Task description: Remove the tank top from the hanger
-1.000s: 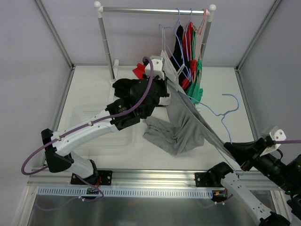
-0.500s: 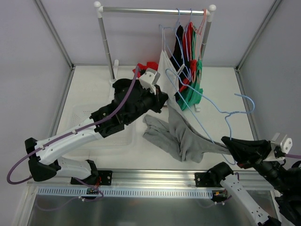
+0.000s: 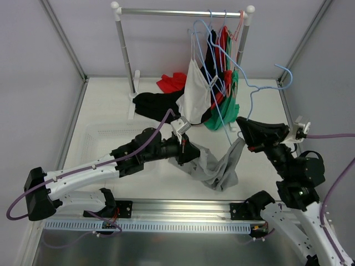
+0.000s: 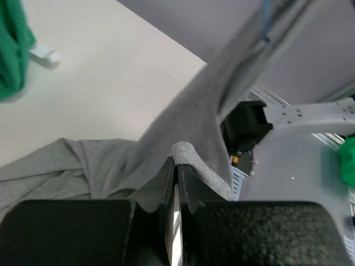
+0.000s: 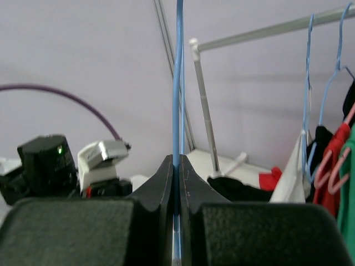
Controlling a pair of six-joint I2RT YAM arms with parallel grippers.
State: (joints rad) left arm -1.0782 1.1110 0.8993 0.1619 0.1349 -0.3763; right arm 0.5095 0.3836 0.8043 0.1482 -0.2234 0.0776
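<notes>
The grey tank top (image 3: 215, 167) lies bunched on the table in front of the rack, and one part rises toward the blue wire hanger (image 3: 287, 71). My left gripper (image 3: 191, 154) is shut on a fold of the top's edge, which is pinched between the jaws in the left wrist view (image 4: 178, 160). There the grey cloth (image 4: 191, 119) runs up to the blue wire (image 4: 266, 16). My right gripper (image 3: 242, 124) is shut on the hanger's wire and holds it raised at the right. The wire (image 5: 178, 83) stands upright between the closed jaws (image 5: 177, 160).
The clothes rack (image 3: 183, 11) stands at the back with several hangers carrying white (image 3: 195, 94), black, red and green (image 3: 224, 113) garments. A red cloth (image 3: 172, 82) and a black cloth (image 3: 155, 104) lie by its foot. A white basket (image 3: 105, 138) sits at the left.
My right gripper has swung up and back toward the rack with the hanger. My left gripper has pulled the grey top forward and down; the stretched cloth now sags.
</notes>
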